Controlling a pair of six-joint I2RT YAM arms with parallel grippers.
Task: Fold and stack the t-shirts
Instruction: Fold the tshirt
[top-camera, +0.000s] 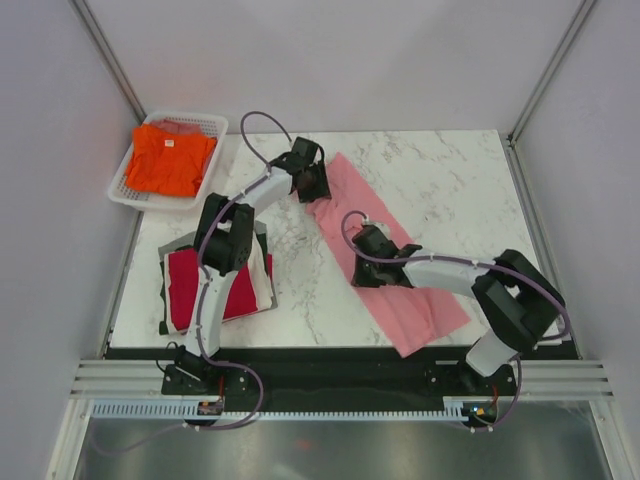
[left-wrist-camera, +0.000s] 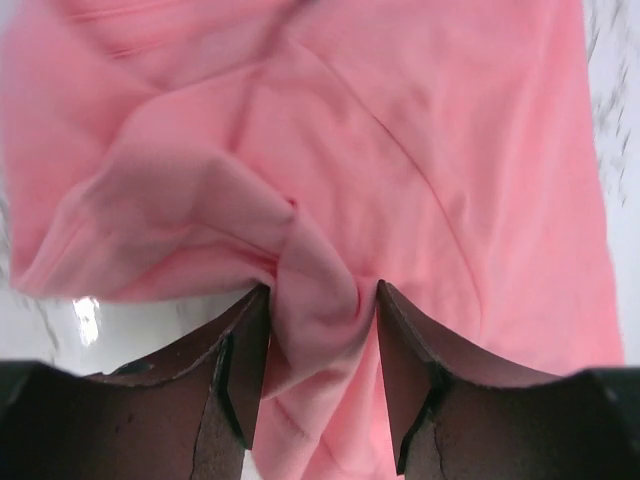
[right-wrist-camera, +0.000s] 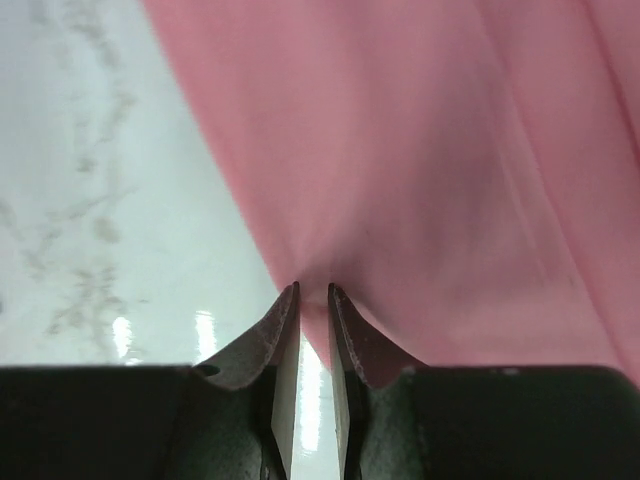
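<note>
Pink t-shirt (top-camera: 425, 300): lying diagonally on marble table (top-camera: 450, 180), right of centre. Left gripper (left-wrist-camera: 320, 290): clamped on a bunched fold at far end. Right gripper (right-wrist-camera: 312, 292): over the left edge

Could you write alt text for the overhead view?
Two robot arms reach over a pink t-shirt lying diagonally on a marble table, the left tool holding its far end, the right tool near its middle. A red t-shirt tops a folded stack at left; an orange t-shirt fills a white basket.
</note>
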